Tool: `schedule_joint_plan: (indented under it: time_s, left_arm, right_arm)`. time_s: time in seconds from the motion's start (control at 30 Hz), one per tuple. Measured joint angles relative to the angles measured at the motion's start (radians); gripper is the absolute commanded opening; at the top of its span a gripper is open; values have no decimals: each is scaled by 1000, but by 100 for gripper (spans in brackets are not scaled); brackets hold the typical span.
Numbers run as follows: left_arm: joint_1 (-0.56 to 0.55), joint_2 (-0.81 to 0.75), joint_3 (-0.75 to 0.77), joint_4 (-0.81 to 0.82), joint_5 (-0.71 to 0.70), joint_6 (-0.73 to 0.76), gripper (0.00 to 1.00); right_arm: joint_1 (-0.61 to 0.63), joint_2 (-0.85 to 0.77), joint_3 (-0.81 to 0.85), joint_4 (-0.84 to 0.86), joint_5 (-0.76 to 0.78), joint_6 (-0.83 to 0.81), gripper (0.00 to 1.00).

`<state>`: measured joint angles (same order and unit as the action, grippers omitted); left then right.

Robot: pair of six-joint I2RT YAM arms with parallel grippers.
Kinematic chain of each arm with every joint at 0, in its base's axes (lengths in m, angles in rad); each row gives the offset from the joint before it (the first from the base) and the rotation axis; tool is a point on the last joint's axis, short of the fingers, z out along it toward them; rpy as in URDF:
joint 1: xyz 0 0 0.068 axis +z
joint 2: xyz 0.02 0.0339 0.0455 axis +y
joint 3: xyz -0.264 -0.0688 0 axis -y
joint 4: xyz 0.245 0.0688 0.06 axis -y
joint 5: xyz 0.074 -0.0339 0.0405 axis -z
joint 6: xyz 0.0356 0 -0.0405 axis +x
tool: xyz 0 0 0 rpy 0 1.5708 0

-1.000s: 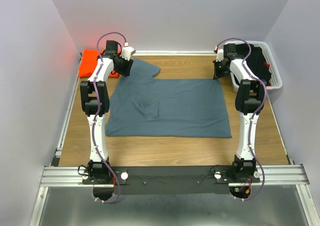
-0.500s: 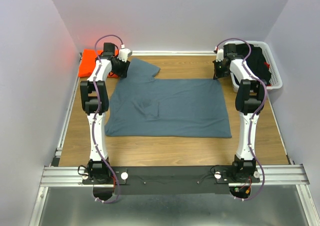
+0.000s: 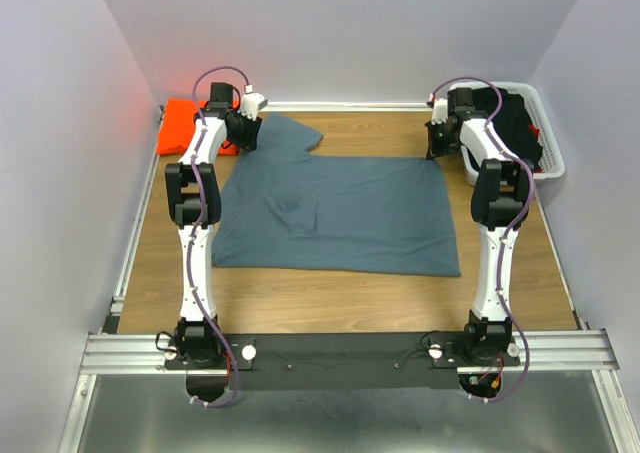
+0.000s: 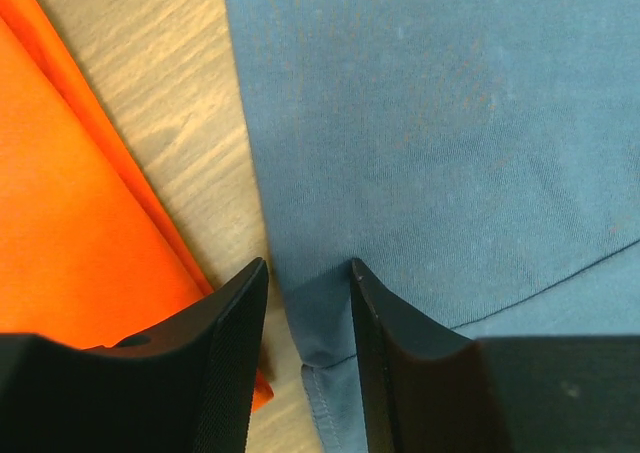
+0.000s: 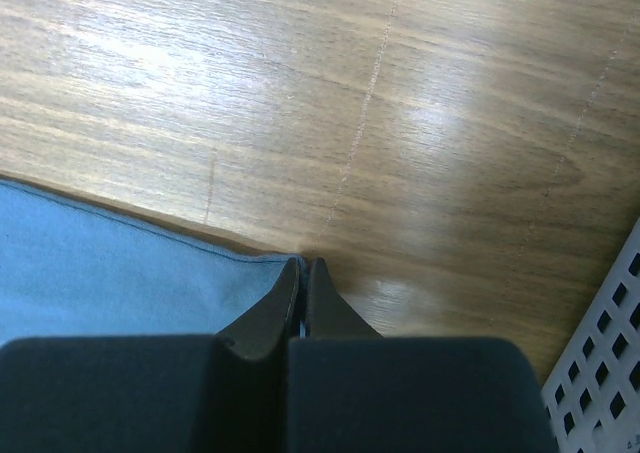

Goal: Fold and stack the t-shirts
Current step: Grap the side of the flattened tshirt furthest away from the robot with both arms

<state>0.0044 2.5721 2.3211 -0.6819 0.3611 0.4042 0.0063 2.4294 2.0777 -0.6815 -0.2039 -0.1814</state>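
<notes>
Blue-grey t-shirt spread on surface; my left gripper parted astride its hem, beside orange t-shirt; my right gripper clenched at its corner.

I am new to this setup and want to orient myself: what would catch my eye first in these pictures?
A blue shirt lies spread over the middle of the table, with an orange shirt in the far left corner. The left fingers straddle the blue shirt's edge beside the orange one, and the right fingers are shut on its far right corner.
</notes>
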Motion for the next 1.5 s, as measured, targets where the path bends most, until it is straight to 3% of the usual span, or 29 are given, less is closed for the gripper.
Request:
schedule_joint_plan:
  time_s: [1.03, 1.3, 1.43, 1.5]
  left_arm:
    - [0, 61, 91, 23, 41, -76, 54]
    - [-6, 65, 98, 12, 40, -67, 26]
    - [-23, 65, 98, 9, 40, -54, 1]
    - [-32, 65, 98, 12, 38, -48, 0]
  right_arm:
    - [0, 0, 0, -5, -14, -3, 1]
    - [0, 0, 0, -5, -15, -3, 1]
    - [0, 0, 0, -6, -16, -3, 1]
    - [0, 0, 0, -6, -18, -3, 1]
